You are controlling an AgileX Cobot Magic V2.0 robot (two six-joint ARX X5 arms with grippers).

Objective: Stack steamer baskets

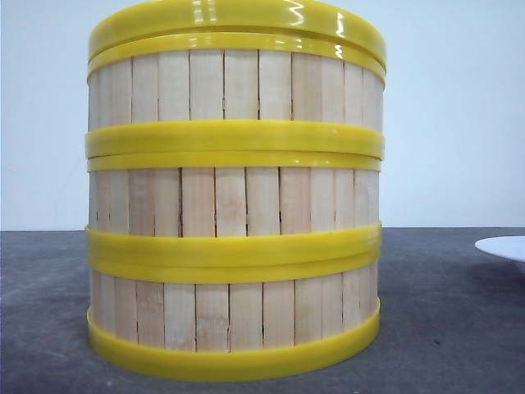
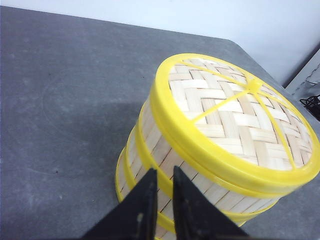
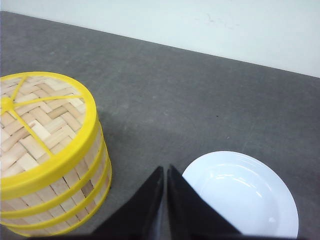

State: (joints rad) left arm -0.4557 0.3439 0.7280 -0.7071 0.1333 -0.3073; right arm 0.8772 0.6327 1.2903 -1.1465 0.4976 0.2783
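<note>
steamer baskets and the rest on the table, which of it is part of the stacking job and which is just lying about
Part of the job:
- steamer baskets, three in one stack, woven top showing
- left gripper and right gripper, both shut, holding nothing

Just lying about:
- white plate, empty, beside the stack on the grey table

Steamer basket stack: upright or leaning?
Upright. In the front view the three steamer baskets sit squarely tier on tier, yellow rims lined up, walls vertical on the table.

Both grippers end in 2 flat, tapering, matte black jaws.
</note>
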